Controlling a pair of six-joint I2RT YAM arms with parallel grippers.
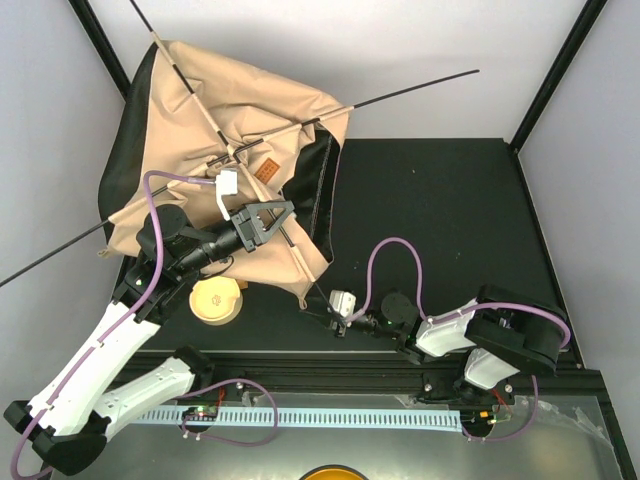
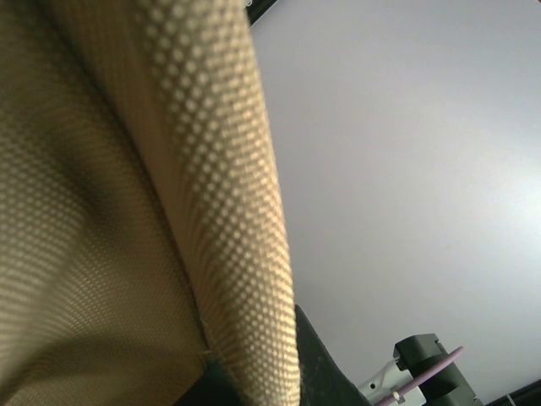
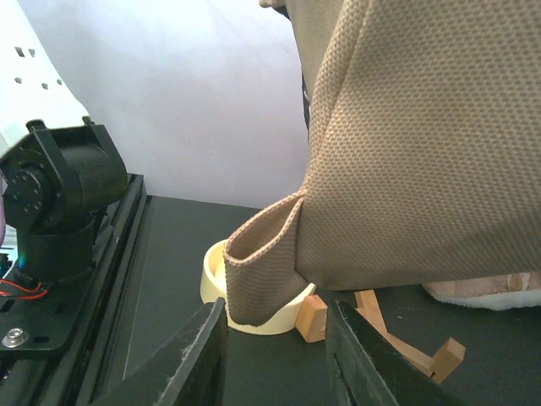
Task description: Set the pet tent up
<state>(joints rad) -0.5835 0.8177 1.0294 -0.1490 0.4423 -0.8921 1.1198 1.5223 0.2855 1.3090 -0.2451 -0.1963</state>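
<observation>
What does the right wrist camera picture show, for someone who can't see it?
A tan tent hangs close to the camera, its corner pocket just above the gap between the two black fingers of the open gripper. Behind it, a pale yellow bowl and some wooden pieces sit on the black table.

Tan canvas pet tent (image 1: 225, 120), black-lined, slumped and half raised, spreads beneath and beyond left gripper (image 1: 288, 218). Two thin black poles (image 1: 415, 88) cross just past that gripper, beside small brown label patch (image 1: 265, 170). Open-mouthed corner pocket (image 3: 258, 271) hangs just ahead of right gripper (image 3: 275, 359).
</observation>
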